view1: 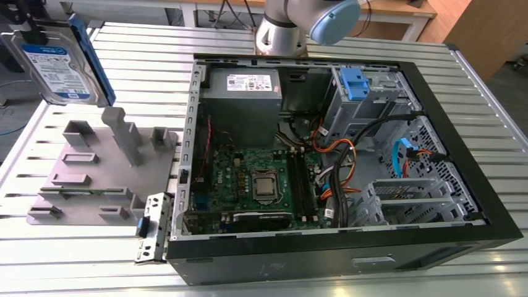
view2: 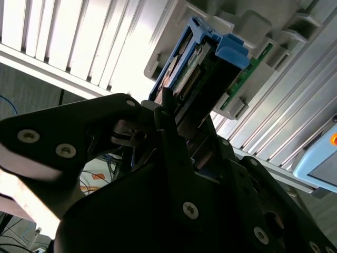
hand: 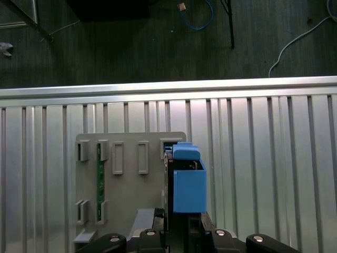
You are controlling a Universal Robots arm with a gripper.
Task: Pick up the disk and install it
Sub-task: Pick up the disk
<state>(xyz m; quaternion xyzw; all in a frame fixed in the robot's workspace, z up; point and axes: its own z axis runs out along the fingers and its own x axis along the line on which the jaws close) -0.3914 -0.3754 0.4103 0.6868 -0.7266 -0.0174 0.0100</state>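
Grips the disk (view2: 196, 71), a flat rectangular silver metal hard drive with a white-and-blue label and a blue plastic carrier frame round its edge, in the black metal gripper (view2: 184, 118). Closed tight on it, with dark fingers (view2: 168, 113) pressing from either side. In the second wrist view, leaves the connector end and the blue frame sticking out past the fingertips. In the first wrist view, shows the disk (hand: 188, 184) end-on as a blue block jutting from between the jaws, over one edge of a pale grey plastic fixture tray (hand: 126, 158) with moulded slots. Within that tray, a thin green circuit-board stick (hand: 98, 182) lying in a slot, apart from the disk. In the exterior view, holds the disk (view1: 59, 68) upright at the exterior view's upper left, label toward the camera, raised clear of the grey tray (view1: 91, 179). Beneath everything, a slatted aluminium tabletop (view1: 462, 80). Well apart from the disk, toward the exterior view's right, an open black computer tower case (view1: 330, 260) lying on its side. Inside it, a green motherboard (view1: 247, 179), a big grey metal box with a white sticker (view1: 243, 93), and a small all-blue plastic latch piece (view1: 352, 83) atop a silver drive cage (view1: 363, 108). Behind the case, the arm's grey column with a pale blue cap (view1: 330, 21).
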